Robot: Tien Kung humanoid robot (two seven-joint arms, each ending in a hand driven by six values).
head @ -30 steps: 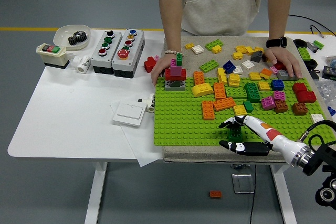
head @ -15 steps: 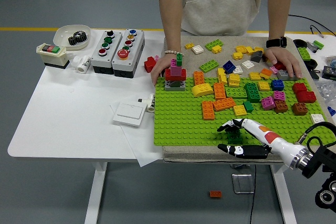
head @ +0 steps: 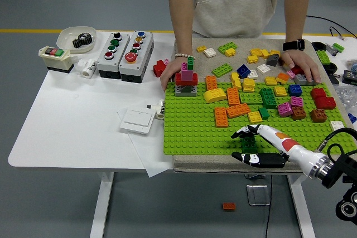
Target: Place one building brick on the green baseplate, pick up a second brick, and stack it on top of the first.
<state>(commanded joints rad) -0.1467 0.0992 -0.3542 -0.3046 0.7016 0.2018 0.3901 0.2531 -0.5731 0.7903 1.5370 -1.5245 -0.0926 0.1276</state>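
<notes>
The green baseplate (head: 195, 129) lies on a grey mat on the table's right half. Many bricks sit on its far part, among them an orange one (head: 221, 116) and a dark green one (head: 268, 97). A stack of grey, red, pink and green bricks (head: 186, 79) stands at its far left corner. My right hand (head: 244, 145) reaches in from the lower right over the plate's near edge. Its fingers (head: 241, 134) and thumb are open around a small dark green brick (head: 249, 145) that sits low at the plate. My left arm is out of view.
A person stands at the far side, one hand (head: 170, 76) beside the stack, the other (head: 301, 64) on loose bricks behind the plate. Button boxes (head: 125, 51), a bowl with gears (head: 77, 38) and a white switch (head: 137, 120) lie to the left. A brick (head: 228, 206) lies on the floor.
My right hand has drawn back slightly toward the plate's near edge and is open around the dark green brick. The person's hands have not moved.
</notes>
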